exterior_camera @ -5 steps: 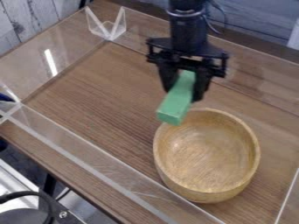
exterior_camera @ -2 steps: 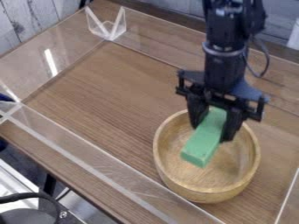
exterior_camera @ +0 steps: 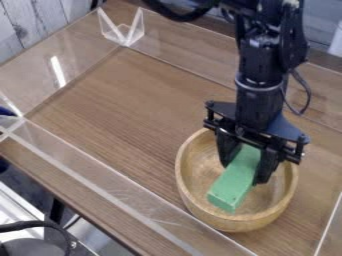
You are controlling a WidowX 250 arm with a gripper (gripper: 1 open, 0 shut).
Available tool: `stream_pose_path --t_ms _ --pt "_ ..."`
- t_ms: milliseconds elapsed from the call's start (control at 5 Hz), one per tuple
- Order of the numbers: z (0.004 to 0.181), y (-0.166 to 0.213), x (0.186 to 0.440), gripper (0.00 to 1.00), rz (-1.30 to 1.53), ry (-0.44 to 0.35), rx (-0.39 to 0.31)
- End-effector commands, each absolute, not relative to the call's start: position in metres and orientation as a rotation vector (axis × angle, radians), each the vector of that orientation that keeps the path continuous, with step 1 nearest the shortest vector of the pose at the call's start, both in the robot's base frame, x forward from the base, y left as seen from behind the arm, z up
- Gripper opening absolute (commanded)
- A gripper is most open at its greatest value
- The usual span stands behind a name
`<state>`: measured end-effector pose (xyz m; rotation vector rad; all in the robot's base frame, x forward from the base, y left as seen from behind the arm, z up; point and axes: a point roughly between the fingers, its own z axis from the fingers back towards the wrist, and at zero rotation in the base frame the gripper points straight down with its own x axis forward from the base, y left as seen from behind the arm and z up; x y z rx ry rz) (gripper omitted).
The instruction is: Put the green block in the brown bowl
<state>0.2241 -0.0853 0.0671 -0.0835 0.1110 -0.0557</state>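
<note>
Black gripper [exterior_camera: 250,152] fingers clamped on bright green rectangular block [exterior_camera: 235,184], over light wooden bowl [exterior_camera: 198,199] centre; release low, gently.

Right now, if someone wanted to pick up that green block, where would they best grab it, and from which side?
By its upper end, from above. The green block is a slim bar hanging into the brown bowl, so its narrow sides suit a pinch, as the gripper shows.
</note>
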Motion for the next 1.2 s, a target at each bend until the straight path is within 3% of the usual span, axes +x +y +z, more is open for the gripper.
stream_pose_path --t_ms 0,1000 --pt "0.07 -0.0884 0.2298 0.0 -0.067 0.086 -0.091" --pt "0.0616 -0.0851 0.234 0.0 -0.071 0.111 -0.097"
